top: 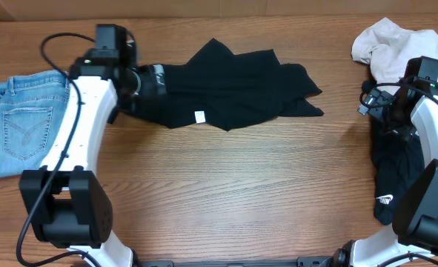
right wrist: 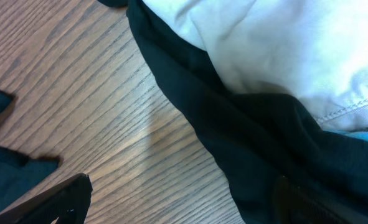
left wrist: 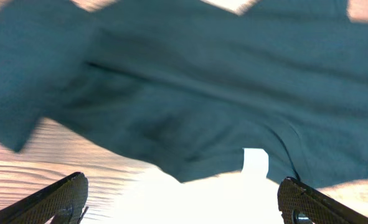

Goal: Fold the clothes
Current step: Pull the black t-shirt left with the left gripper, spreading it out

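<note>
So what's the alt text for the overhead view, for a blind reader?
A crumpled black top lies on a wooden table, the left gripper at its left edge. Jeans sit far left; an off-white shirt and black logo garment far right.

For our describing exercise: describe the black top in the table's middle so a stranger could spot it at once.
On the wooden table, look to the far middle. The black top lies spread there. Unlike the black logo garment at the right edge, it carries a small white label.
</note>
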`<state>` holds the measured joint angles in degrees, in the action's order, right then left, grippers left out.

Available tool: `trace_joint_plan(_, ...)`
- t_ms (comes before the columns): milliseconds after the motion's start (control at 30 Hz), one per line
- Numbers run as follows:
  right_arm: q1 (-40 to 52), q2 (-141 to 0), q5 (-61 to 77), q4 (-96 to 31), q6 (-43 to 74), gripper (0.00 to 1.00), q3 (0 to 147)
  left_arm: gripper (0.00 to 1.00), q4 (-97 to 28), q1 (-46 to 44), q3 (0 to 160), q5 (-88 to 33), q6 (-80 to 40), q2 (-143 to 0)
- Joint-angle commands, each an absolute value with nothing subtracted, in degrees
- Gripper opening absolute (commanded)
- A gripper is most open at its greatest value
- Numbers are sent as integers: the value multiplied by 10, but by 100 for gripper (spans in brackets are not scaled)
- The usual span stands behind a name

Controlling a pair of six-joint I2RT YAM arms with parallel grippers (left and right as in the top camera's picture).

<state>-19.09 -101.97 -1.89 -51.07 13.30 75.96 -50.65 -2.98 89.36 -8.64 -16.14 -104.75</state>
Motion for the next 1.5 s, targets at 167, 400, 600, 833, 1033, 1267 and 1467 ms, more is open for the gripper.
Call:
trace_joint_plan(167,-192,-1018,-12,-509,133,97,765,66,-445,-175,828,-114,-220,-1074)
trace_joint_plan(400,-192,-1018,-11,-511,133,98,765,61,-392,-202,815,-75,-271,-1142)
trace_joint_plan(600,-192,-1018,-3,-511,133,98,765,56,-346,-152,815,-107,-271,-1169)
trace_joint_plan(833,-192,-1018,-3,-510,133,98,765,56,-380,-92,814,-104,-262,-1176)
trace_joint_plan(1033,-192,-1018,-3,-511,133,98,765,55,-419,-86,814,-109,-239,-1210)
trace_joint_plan(1267,-192,-1018,-3,-511,133,98,765,32,-454,-81,814,-79,-214,-1235)
trace_joint_plan(1467,-192,-1018,-3,-511,133,98,765,18,-478,-30,816,48,-223,-1235)
